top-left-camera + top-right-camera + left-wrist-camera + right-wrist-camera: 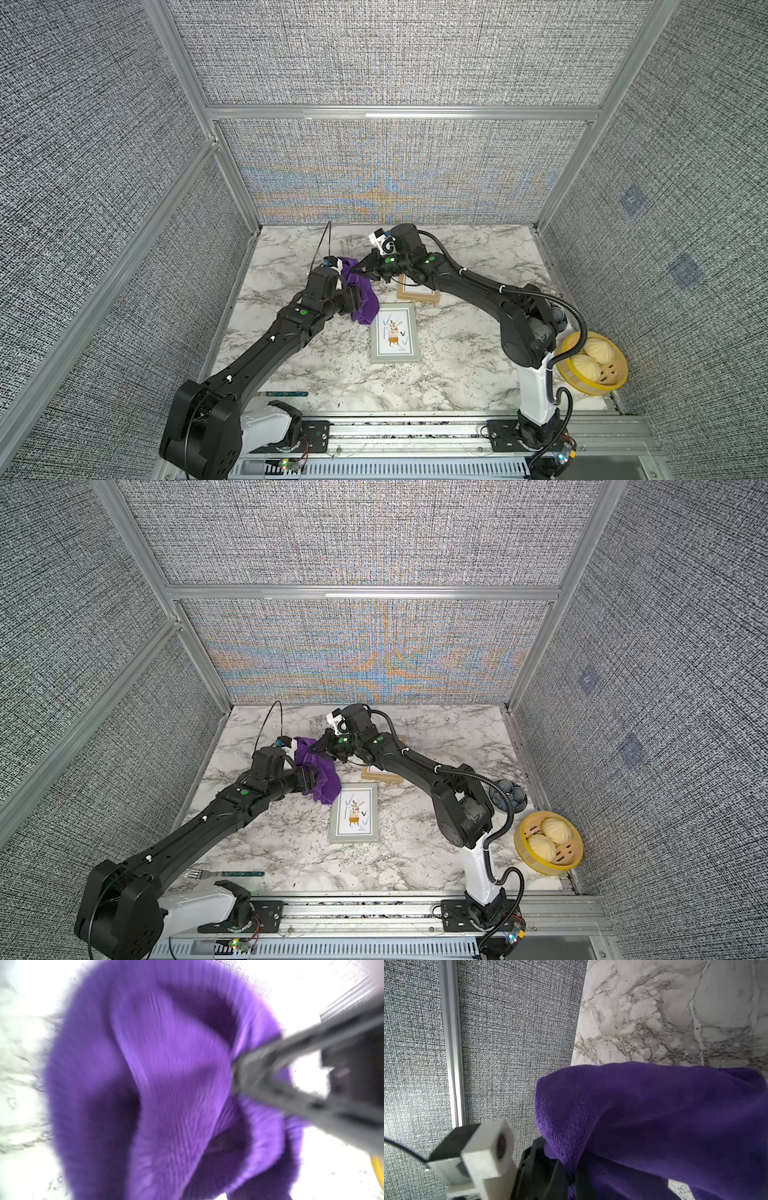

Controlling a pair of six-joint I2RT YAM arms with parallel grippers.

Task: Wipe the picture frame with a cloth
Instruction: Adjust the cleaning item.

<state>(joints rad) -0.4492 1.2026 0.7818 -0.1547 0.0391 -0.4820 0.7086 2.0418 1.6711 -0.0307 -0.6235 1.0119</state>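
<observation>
A deep purple cloth (366, 300) hangs bunched above the marble table, between my two grippers. My right gripper (360, 269) is shut on the cloth's upper edge; the right wrist view shows the cloth (654, 1115) pinched in its dark jaws (571, 1172). My left gripper (358, 300) sits against the cloth's lower part, with its jaws hidden under the fabric. In the left wrist view the cloth (166, 1084) fills the picture and the right gripper's fingers (259, 1076) bite into it. A grey-green picture frame (395, 333) lies flat just below the cloth. A wooden picture frame (417, 294) lies partly under the right arm.
A yellow steamer basket (538, 864) with buns stands at the table's right edge. A dark round object (509, 796) sits behind the right arm. A fork with a teal handle (232, 873) lies near the front edge. Grey fabric walls close in three sides.
</observation>
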